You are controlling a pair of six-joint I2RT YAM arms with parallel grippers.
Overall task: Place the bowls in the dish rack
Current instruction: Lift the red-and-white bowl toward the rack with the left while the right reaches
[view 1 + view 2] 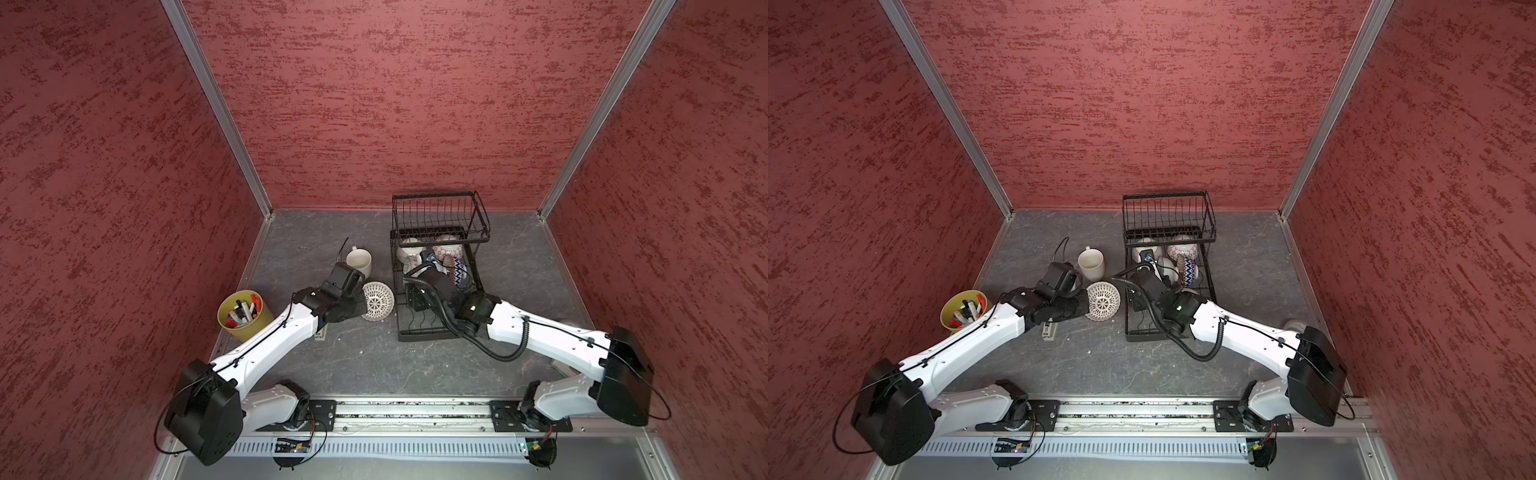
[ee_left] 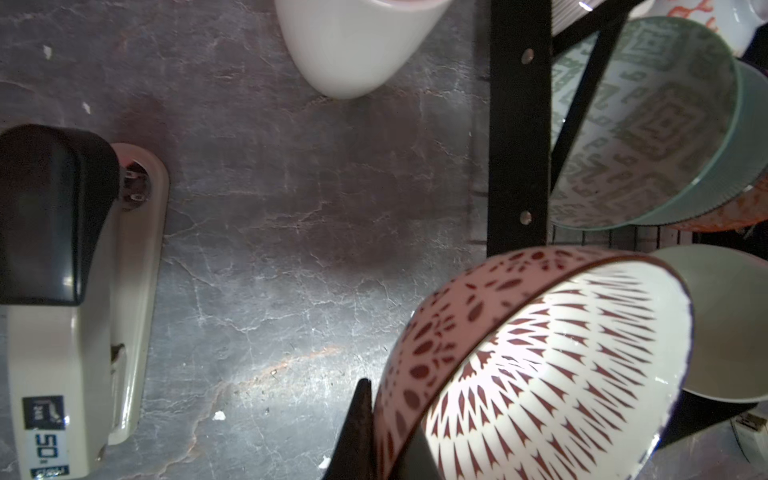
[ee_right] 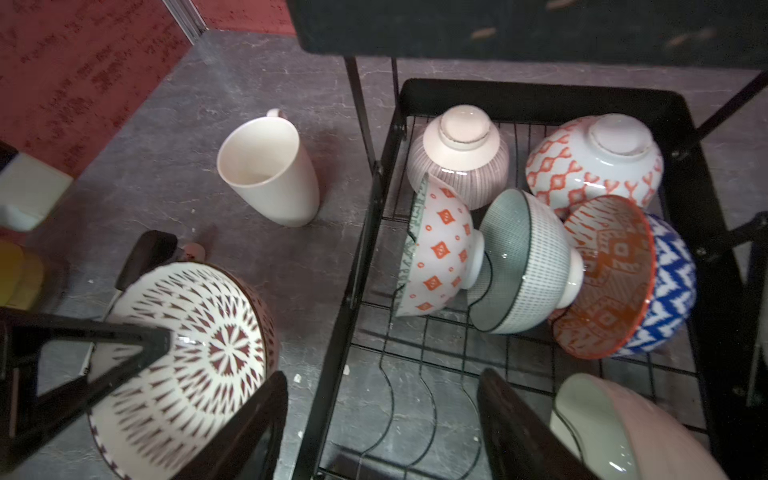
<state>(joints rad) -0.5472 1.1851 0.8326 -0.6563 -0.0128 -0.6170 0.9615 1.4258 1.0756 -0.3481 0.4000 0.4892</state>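
My left gripper (image 2: 390, 451) is shut on the rim of a pink bowl with maroon darts (image 1: 377, 301) (image 1: 1102, 301) (image 3: 187, 353), which is tilted just left of the dish rack (image 1: 424, 334) (image 1: 1142, 336) (image 3: 332, 353). The right gripper (image 3: 382, 428) (image 1: 415, 301) hangs open over the rack's front wavy dividers with nothing between its fingers. Several bowls sit at the rack's back: pink-striped (image 3: 457, 153), orange-patterned (image 3: 594, 162), orange-diamond (image 3: 440, 249), grey-green (image 3: 528, 262), navy-zigzag (image 3: 665, 291). A pale bowl (image 3: 623, 436) lies beside the right finger.
A cream mug (image 1: 358, 259) (image 1: 1091, 263) (image 3: 270, 170) stands left of the rack, behind the held bowl. A yellow-green pot of markers (image 1: 243, 313) is at the far left. A stapler (image 2: 70, 299) lies under the left arm. The rack's upper basket (image 1: 438, 216) overhangs its back.
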